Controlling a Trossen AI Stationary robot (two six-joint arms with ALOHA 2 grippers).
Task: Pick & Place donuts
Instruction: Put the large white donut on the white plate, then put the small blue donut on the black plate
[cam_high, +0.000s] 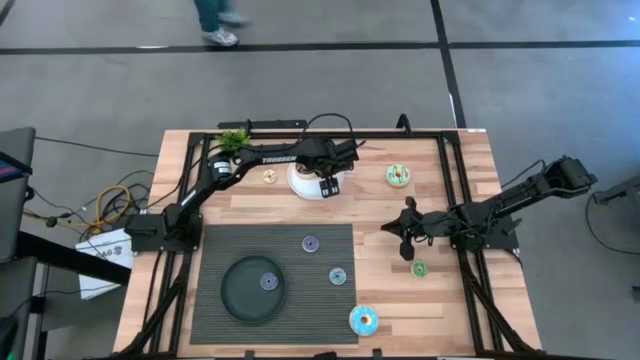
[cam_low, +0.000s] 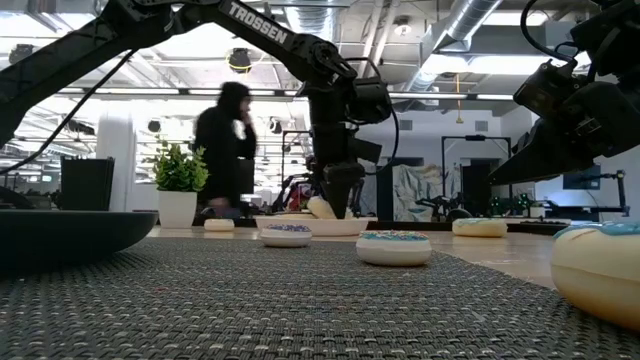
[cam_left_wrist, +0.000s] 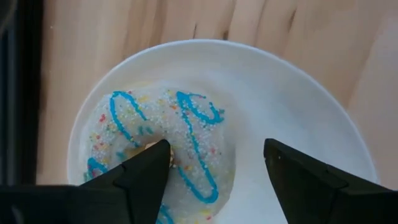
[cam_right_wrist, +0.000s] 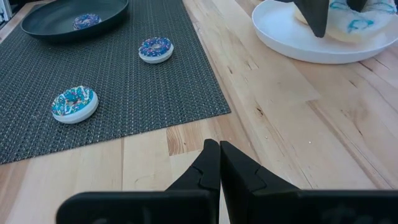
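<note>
L hand hangs w/ fingers spread wide over the white donut lying in the white plate at desk rear, not gripping it; R hand, fingers pressed together & empty, hovers by mat edge.

White plate is holding a white donut with blue squiggle icing and multicoloured sprinkles. Dark grey woven mat is showing a fine ribbed pattern. Black dish is carrying a purple-iced small donut. Another purple one is lying at 1 o'clock on the mat, a teal one at 3 o'clock. Blue donut is showing yellow flecks. Green-iced donut and small green one are sitting on light striped wood table. Tan one too.
</note>
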